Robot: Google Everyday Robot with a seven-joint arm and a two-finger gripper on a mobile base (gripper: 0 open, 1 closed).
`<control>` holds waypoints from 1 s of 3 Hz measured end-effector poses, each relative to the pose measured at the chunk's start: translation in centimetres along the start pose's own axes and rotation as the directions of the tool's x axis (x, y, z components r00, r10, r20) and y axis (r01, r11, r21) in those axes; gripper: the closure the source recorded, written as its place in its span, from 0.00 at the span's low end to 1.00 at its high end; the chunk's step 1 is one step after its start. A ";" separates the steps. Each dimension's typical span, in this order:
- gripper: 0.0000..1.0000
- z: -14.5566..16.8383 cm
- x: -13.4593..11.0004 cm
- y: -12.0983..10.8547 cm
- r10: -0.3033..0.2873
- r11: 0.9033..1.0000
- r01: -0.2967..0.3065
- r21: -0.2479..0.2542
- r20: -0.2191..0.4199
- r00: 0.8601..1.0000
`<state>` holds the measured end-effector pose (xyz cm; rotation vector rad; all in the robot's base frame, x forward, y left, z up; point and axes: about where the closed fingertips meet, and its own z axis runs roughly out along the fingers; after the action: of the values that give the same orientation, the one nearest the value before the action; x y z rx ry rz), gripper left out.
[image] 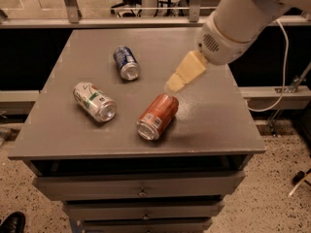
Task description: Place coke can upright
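Note:
The coke can (157, 116) lies on its side on the grey table (73, 135), near the front middle, its silver end facing the front left. The gripper (174, 85) is a cream-coloured finger pair on a white arm coming in from the upper right. Its tip hangs just above the far end of the coke can, a little apart from it. It holds nothing.
A blue can (126, 62) lies on its side at the back middle. A white-and-green can (95, 102) lies on its side at the left. The table has drawers below and a front edge close to the coke can. A cable hangs at the right.

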<state>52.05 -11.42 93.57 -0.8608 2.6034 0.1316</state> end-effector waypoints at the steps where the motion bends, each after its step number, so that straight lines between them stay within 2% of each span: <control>1: 0.00 0.6 -1.6 3.2 0.091 0.995 -0.091 -0.049 -0.008 0.996; 2: 0.00 1.9 -2.5 5.2 0.187 0.981 -0.189 -0.042 -0.047 0.981; 3: 0.00 4.3 -2.2 6.3 0.344 0.939 -0.343 0.031 -0.092 0.934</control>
<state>51.44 -4.23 90.26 -0.4064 2.8204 0.1698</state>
